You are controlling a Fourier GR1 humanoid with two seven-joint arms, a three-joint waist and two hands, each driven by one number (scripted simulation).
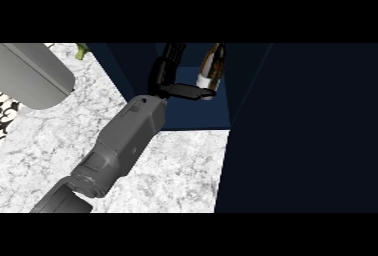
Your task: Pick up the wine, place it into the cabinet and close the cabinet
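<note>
Bench point(173, 165): white-grey marbled top, filling the left and lower middle of the head view. Cabinet point(193, 117): dark navy, open, its inner floor showing just above the bench's edge; a broad navy panel point(303, 125), which we take for its door, fills the right side. Around: a large grey rounded shape point(33, 75) at upper left, which we cannot identify; a black-and-white patterned thing point(6, 112) at the left edge; a scrap of green point(83, 50) at the top. Wine point(210, 75): inside the cabinet's opening, neck towards the top of the view, pale band round its lower body. Only the right thumb lies between it and the opening. Right forearm point(129, 135): grey, running from lower left up to the cabinet's mouth. Right hand point(164, 82): inside the cabinet, just left of the wine, spread rather than clenched. Its fingers point(171, 57) are stretched out beside the bottle with a dark gap between, and its thumb point(188, 91) reaches across to touch the bottle's lower end.
</note>
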